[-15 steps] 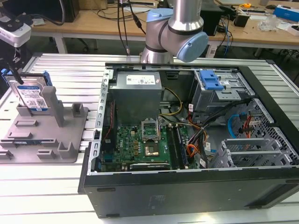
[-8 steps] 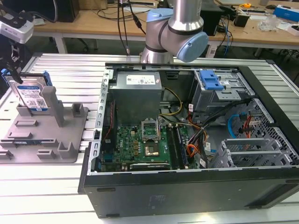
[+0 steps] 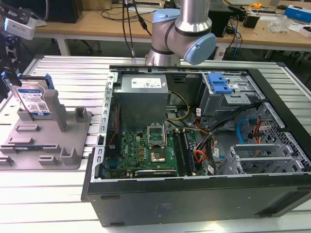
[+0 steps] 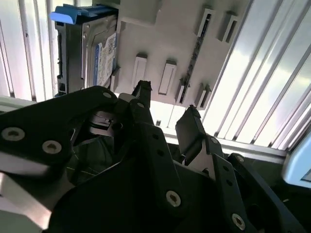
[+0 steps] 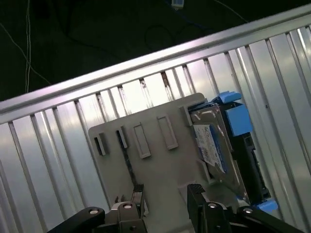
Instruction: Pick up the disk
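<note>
The gripper (image 5: 167,198), spread and empty, is hovering over the grey stand (image 5: 155,160), which is propping the disk (image 5: 214,141) upright, seemingly for easy grasping.

Electronics lab or workshop: opened computer case (image 3: 194,206) mid-frame on slotted aluminium table (image 3: 73,68), wooden workbenches (image 3: 92,22) with cables (image 3: 127,24) across the top.

Grey stand (image 3: 53,145) beside open computer case (image 3: 194,196), both on ribbed metal table (image 3: 73,68)
</note>
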{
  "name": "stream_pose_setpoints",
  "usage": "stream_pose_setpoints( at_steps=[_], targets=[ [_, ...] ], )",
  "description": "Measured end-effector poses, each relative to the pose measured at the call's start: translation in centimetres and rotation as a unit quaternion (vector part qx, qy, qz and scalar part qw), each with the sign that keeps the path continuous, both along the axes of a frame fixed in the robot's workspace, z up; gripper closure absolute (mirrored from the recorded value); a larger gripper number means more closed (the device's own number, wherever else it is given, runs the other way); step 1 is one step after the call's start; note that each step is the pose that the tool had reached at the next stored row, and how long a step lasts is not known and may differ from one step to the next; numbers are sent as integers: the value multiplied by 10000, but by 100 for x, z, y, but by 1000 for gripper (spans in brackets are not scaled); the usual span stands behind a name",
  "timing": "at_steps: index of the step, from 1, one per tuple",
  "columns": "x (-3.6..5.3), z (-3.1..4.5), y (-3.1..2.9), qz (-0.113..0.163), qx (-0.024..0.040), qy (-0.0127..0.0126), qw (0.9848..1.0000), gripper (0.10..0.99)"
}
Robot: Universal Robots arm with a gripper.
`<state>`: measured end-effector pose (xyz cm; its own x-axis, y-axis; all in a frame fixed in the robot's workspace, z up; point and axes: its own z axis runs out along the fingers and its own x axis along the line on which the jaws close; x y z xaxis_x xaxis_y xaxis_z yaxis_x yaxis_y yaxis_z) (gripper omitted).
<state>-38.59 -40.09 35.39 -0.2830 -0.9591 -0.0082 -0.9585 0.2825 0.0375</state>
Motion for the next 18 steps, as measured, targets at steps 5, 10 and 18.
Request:
stream_pose_setpoints(
  at_steps=[5,10,18],
  targets=[
    [0,-3,0,567,0,-2,9984,604],
    [2,-5,0,1045,0,-4,9945,604],
    [4,-7,11,1280,4,-5,9918,604]
  ],
)
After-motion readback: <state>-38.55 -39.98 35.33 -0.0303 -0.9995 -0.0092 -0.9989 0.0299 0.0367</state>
